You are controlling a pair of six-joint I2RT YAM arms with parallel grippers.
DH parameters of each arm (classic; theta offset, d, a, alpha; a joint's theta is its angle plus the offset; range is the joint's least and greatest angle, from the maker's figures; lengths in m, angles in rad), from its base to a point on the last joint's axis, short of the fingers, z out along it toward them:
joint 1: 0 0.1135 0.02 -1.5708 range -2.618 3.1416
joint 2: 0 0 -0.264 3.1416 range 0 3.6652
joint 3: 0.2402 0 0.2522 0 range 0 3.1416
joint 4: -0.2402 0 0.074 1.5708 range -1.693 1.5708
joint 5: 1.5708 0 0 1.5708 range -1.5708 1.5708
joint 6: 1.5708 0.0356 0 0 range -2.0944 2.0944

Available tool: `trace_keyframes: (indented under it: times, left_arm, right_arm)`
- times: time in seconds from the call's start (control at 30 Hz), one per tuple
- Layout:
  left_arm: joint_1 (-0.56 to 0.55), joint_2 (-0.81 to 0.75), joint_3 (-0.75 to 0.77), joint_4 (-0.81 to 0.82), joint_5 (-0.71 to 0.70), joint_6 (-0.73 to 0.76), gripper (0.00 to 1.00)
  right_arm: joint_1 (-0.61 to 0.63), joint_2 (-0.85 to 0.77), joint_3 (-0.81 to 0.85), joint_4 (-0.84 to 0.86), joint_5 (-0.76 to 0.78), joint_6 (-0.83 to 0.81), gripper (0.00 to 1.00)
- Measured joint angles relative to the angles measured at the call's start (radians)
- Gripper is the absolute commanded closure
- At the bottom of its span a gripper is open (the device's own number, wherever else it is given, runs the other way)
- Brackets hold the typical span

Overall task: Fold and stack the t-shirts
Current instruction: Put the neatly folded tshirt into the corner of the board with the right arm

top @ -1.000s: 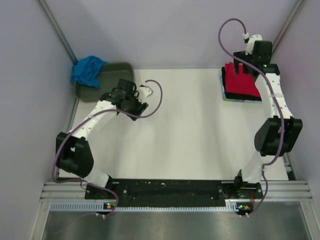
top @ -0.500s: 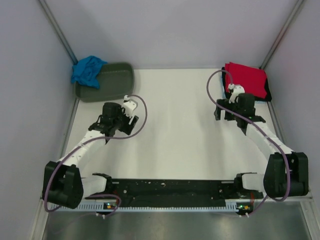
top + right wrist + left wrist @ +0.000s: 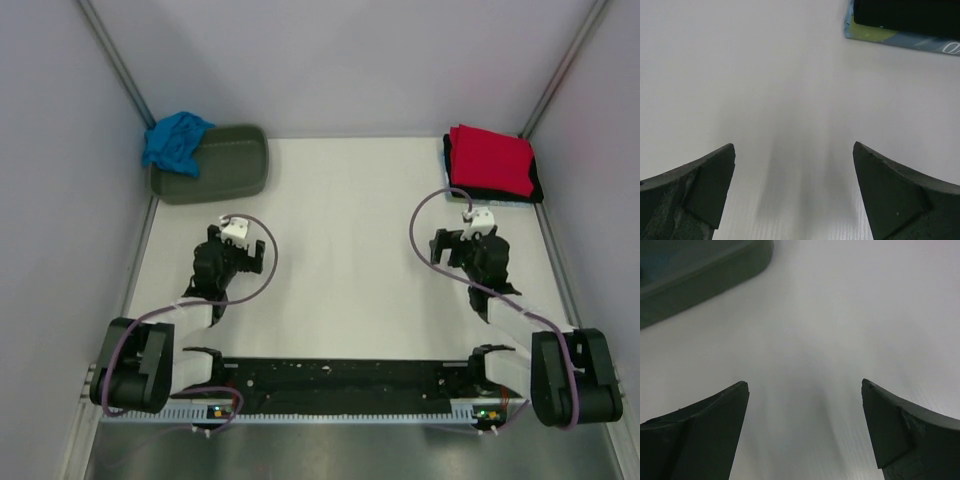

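Right fingers [image 3: 900, 200] wide apart — t-shirt stack [image 3: 905, 15] well ahead, rightward

This is a robotics lab test cell. Plain pale panel walls [image 3: 330, 60] box in a white table [image 3: 350, 250], with metal frame struts [image 3: 115, 55] at 11 and 1 o'clock. At 6 o'clock, a black mounting plate [image 3: 340, 378] on a slotted aluminium rail [image 3: 340, 408] (industrial framing stock) carries a cabled left arm [image 3: 185, 305] and right arm [image 3: 515, 312].

A white table [image 3: 350, 220] stands enclosed by pale lilac walls [image 3: 340, 60] on three sides, under soft, even light.
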Motion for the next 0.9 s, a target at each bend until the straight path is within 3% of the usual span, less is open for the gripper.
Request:
trace_keyframes:
  times: [0.33,0.9]
  left_arm:
    - [0.002,0.0,-0.004,0.157,-0.071,-0.046,0.02]
    - [0.002,0.022,0.021,0.131,-0.097,-0.066,0.02]
  right_arm:
    - [0.0,0.024,-0.069,0.224,0.01,0.019,0.01]
    - [0.0,0.035,-0.068,0.253,0.021,0.023,0.01]
